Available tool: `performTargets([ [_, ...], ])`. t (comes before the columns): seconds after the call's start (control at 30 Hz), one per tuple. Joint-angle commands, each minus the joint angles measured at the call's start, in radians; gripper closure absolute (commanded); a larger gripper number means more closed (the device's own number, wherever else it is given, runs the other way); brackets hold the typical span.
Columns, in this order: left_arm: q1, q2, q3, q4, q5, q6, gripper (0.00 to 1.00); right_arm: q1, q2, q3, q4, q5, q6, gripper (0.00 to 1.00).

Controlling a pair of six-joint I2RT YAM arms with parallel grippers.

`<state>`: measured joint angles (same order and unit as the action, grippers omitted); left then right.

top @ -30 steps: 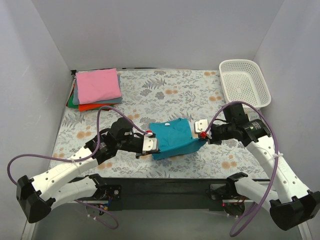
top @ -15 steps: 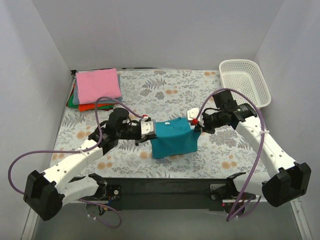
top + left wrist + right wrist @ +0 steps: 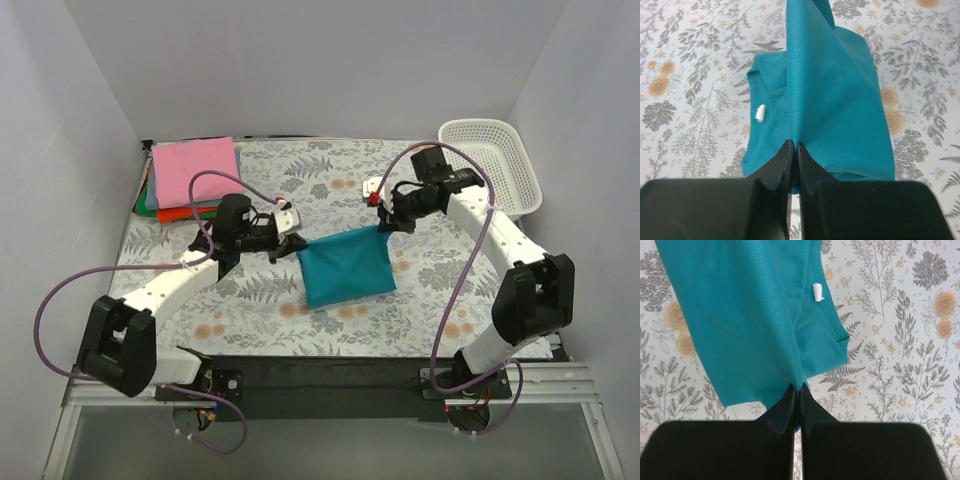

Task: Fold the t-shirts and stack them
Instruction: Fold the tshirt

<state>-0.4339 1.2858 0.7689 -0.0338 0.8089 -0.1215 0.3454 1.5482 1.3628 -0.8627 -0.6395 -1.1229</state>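
Note:
The teal-blue t-shirt lies partly folded at the table's middle, its far edge lifted and stretched between both grippers. My left gripper is shut on its left corner, and the cloth rises from the jaws in the left wrist view. My right gripper is shut on the right corner; the shirt hangs from the jaws in the right wrist view, with a white neck tag showing. A stack of folded shirts, pink on top with orange-red and green below, sits at the far left.
A white mesh basket stands at the far right corner. The floral table cloth covers the table. Grey walls close in the left, back and right sides.
Both grippers have moved away from the near edge and downward, carrying the shirt's held edge over the lower part. The shirt now sits farther from the arm bases.

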Motion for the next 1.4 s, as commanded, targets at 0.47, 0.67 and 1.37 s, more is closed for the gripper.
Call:
performTargets([
  [0.47, 0.121, 0.374, 0.167, 0.18, -0.036, -0.148, 1.0, -0.039, 0.406, 0.285, 0.113, 0.026, 0.181, 0.98],
  [0.67, 0.123, 0.507, 0.337, 0.084, -0.267, -0.364, 0.29, -0.037, 0.399, 0.191, 0.374, 0.184, 0.437, 0.39],
  [1.37, 0.126, 0.32, 0.027, 0.06, -0.263, -1.172, 0.24, -0.194, 0.256, -0.165, 0.571, -0.27, 0.883, 0.41],
])
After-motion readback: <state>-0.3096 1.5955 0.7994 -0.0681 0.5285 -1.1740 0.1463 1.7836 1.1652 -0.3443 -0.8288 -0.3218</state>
